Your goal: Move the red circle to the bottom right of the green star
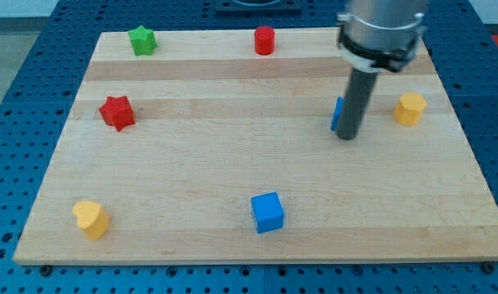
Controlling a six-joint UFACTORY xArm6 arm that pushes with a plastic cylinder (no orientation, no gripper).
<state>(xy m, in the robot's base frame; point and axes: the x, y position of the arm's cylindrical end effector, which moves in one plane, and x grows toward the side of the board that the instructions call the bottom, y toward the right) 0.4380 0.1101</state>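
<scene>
The red circle (264,40) stands near the board's top edge, a little right of centre. The green star (141,40) sits at the top left, level with it and far to its left. My tip (346,136) rests on the board in the right half, well below and to the right of the red circle. The rod hides most of a blue block (336,113), of which only a sliver shows at the rod's left side; its shape cannot be made out.
A red star (117,112) lies at the left. A yellow block (411,109) sits at the right, beside the rod. A yellow heart-like block (91,219) is at the bottom left. A blue cube (267,212) is at the bottom centre. The wooden board (233,163) lies on a blue perforated table.
</scene>
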